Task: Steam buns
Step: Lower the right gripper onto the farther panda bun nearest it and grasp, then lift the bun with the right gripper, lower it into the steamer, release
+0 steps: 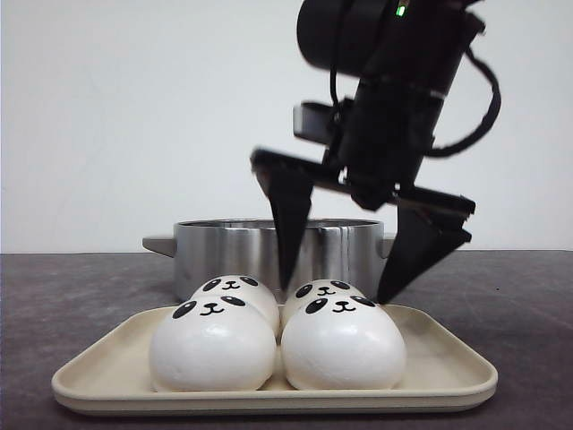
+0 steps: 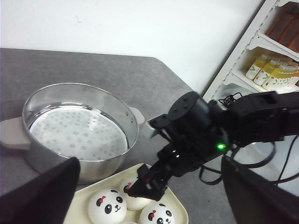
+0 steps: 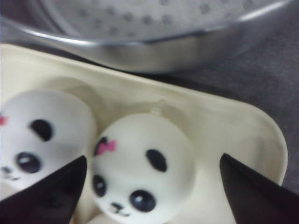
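Four white panda-faced buns sit on a cream tray [image 1: 439, 358]: front left [image 1: 212, 345], front right [image 1: 342, 345], back left [image 1: 235, 291] and back right [image 1: 329, 291]. My right gripper [image 1: 337, 287] is open, pointing down, with its fingers on either side of the back right bun and touching nothing. In the right wrist view this bun [image 3: 140, 163] lies between the open fingers of the right gripper [image 3: 153, 157], with another bun [image 3: 42, 135] beside it. My left gripper [image 2: 149, 159] is open and empty, high above the pot and tray, out of the front view.
A steel pot [image 1: 233, 246] with a perforated steamer plate [image 2: 77, 133] stands right behind the tray on the dark grey table. It has side handles [image 2: 11, 135]. A white shelf with bottles [image 2: 273, 74] stands beyond the table's edge.
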### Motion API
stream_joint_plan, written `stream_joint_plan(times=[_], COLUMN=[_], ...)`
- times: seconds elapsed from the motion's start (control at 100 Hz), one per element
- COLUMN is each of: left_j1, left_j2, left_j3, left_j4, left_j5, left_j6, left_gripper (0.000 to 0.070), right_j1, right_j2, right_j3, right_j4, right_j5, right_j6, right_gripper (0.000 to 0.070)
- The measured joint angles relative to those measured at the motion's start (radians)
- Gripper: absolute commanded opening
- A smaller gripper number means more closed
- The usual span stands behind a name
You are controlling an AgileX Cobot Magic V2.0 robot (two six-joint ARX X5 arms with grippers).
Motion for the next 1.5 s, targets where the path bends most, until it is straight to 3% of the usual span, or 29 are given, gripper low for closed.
stream_joint_plan(times=[0.15, 0.22, 0.3, 0.39, 0.6, 0.7, 0.89, 1.1, 1.35, 1.5], left_j1=[0.000, 0.000, 0.000, 0.000, 0.000, 0.000, 0.000, 0.000, 0.000, 0.000], left_j2=[0.000, 0.000, 0.000, 0.000, 0.000, 0.000, 0.000, 0.000, 0.000, 0.000], left_j3=[0.000, 0.000, 0.000, 0.000, 0.000, 0.000, 0.000, 0.000, 0.000, 0.000], left_j4=[-0.012, -0.021, -0.021, -0.021, -0.021, -0.021, -0.021, -0.019, -0.014, -0.015], left_j5=[-0.011, -0.024, -0.029, -0.046, -0.057, -0.079, -0.097, -0.154, -0.206, -0.206], left_j6=[0.000, 0.000, 0.000, 0.000, 0.001, 0.007, 0.016, 0.020, 0.021, 0.024], left_gripper=[0.0585, 0.0585, 0.0585, 0.0585, 0.0585, 0.0585, 0.0585, 0.0585, 0.0585, 0.0585], right_j1=[-0.009, -0.015, -0.018, -0.027, -0.043, -0.047, -0.002, 0.007, -0.127, -0.167], right_j2=[0.032, 0.039, 0.041, 0.041, 0.041, 0.025, -0.156, -0.295, -0.084, 0.077], right_j3=[0.003, 0.005, 0.006, 0.007, 0.011, 0.012, 0.082, 0.299, 0.615, 0.703], right_j4=[0.002, 0.003, 0.005, 0.002, -0.021, -0.046, -0.070, 0.013, -0.059, -0.056], right_j5=[-0.008, -0.008, -0.015, -0.021, -0.043, -0.092, -0.151, -0.012, 0.000, 0.018], right_j6=[0.008, 0.009, 0.016, 0.022, 0.026, 0.026, 0.026, -0.006, -0.126, -0.175], right_gripper=[0.0525, 0.0466, 0.0292, 0.0000, 0.0004, 0.0005, 0.0004, 0.0004, 0.0004, 0.0004])
